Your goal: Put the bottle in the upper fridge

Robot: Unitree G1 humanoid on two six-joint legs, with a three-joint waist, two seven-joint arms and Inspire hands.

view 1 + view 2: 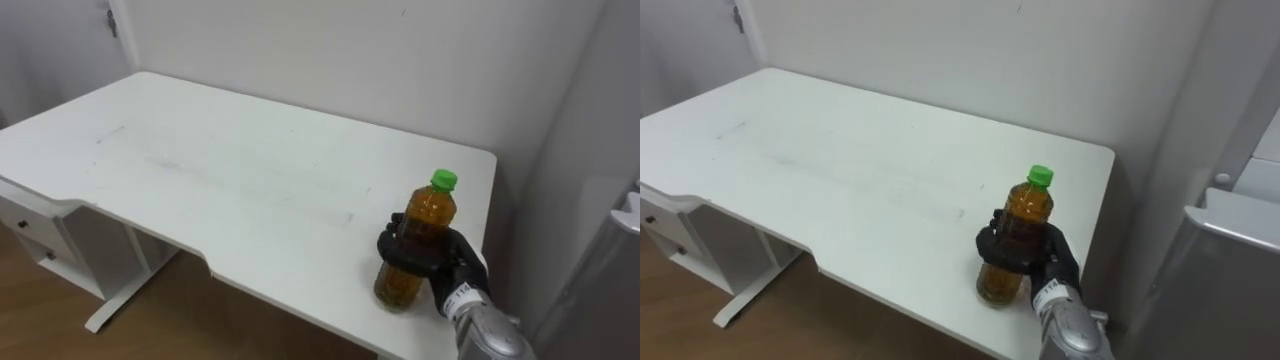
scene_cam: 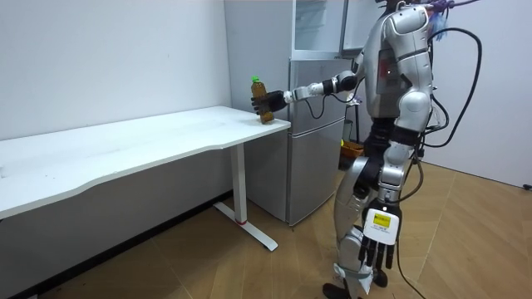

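Observation:
A bottle [image 1: 432,208] of amber drink with a green cap is tilted at the right end of the white table [image 1: 200,170], close to its front edge. My right hand [image 1: 442,264] comes in from the lower right and is shut on the bottle's lower half, fingers curled round it. The room view shows the same grasp, hand [image 2: 272,100] on bottle [image 2: 258,86], with my arm stretched out over the table's end. I cannot tell whether the bottle's base still touches the table. My left hand [image 2: 376,249] hangs idle at my side with relaxed fingers.
I stand beside a grey fridge [image 2: 316,149], which sits just past the table's end; its upper part [image 2: 320,29] rises behind my arm. The top edge of the fridge's lower door [image 1: 1230,235] is close to my right. A white drawer unit [image 1: 40,235] stands under the table's left end.

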